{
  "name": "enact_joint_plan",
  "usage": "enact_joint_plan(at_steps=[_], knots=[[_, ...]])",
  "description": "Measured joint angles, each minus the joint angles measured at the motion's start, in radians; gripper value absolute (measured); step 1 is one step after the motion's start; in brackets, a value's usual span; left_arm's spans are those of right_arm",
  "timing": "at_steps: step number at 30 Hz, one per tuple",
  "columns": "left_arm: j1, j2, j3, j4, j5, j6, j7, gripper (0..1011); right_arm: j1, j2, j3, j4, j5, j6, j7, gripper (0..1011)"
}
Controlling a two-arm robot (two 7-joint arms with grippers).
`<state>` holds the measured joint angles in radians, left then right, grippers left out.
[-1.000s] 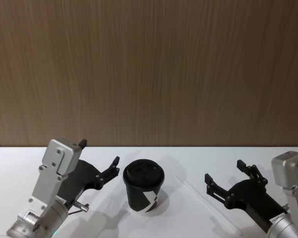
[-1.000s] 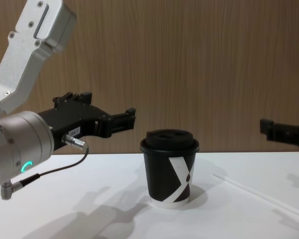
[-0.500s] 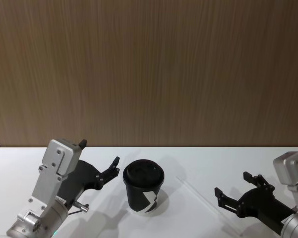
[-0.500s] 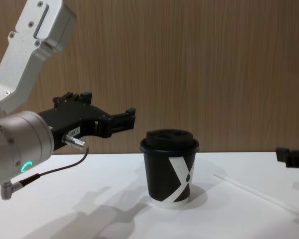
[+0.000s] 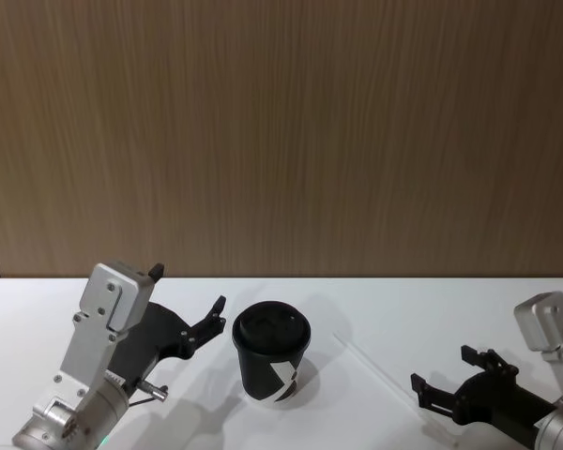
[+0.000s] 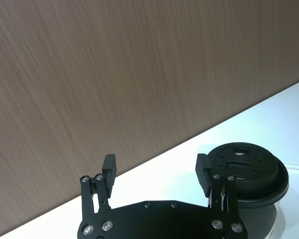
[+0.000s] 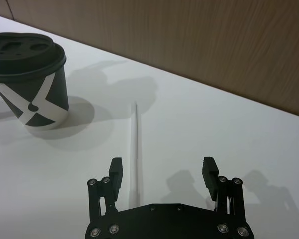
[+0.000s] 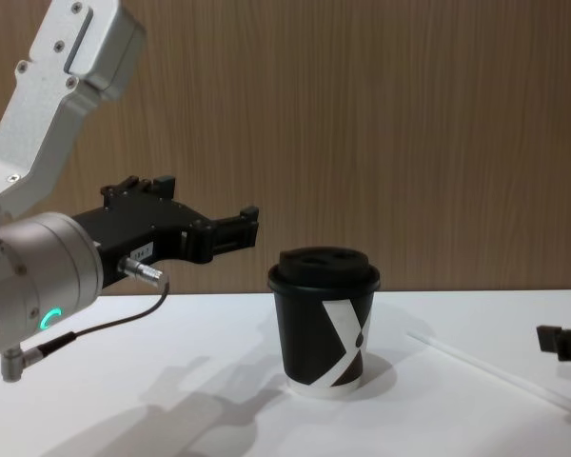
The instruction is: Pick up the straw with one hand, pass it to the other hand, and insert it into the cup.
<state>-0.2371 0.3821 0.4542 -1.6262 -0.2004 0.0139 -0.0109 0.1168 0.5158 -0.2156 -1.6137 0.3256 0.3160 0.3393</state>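
The black cup (image 5: 271, 361) with a lid and a white X mark stands upright at the middle of the white table. To its right the thin white straw (image 5: 366, 361) lies flat, running from near the cup toward the front right. My right gripper (image 5: 443, 368) hovers low over the straw's near part, open and holding nothing. In the right wrist view the straw (image 7: 135, 139) runs in between the fingers of the right gripper (image 7: 162, 167), close to one of them. My left gripper (image 5: 188, 287) hangs open and holding nothing just left of the cup (image 8: 325, 324), above lid height.
A brown wood-grain wall (image 5: 281, 131) rises along the table's (image 5: 403, 300) far edge. A thin grey cable with a metal plug (image 8: 143, 271) hangs from the left wrist. There is bare white surface in front of the cup and to the far right.
My right gripper has dropped lower and drawn back toward the front right, closer to the table over the straw. Left arm, cup and straw have not moved.
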Motion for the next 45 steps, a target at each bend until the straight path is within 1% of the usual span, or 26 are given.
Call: enact_joint_plan(at_steps=[10, 19, 45], knots=[[0.0, 0.0, 0.0, 0.0, 0.0, 0.0, 0.0, 1000, 0.03, 0.003, -0.018, 0.05, 0.022, 0.024, 0.038, 1001], [0.0, 0.0, 0.0, 0.0, 0.0, 0.0, 0.0, 999, 0.049, 0.004, -0.029, 0.08, 0.038, 0.032, 0.056, 1001], [0.0, 0.0, 0.0, 0.0, 0.0, 0.0, 0.0, 1000, 0.077, 0.0, -0.055, 0.126, 0.074, 0.056, 0.071, 1001]])
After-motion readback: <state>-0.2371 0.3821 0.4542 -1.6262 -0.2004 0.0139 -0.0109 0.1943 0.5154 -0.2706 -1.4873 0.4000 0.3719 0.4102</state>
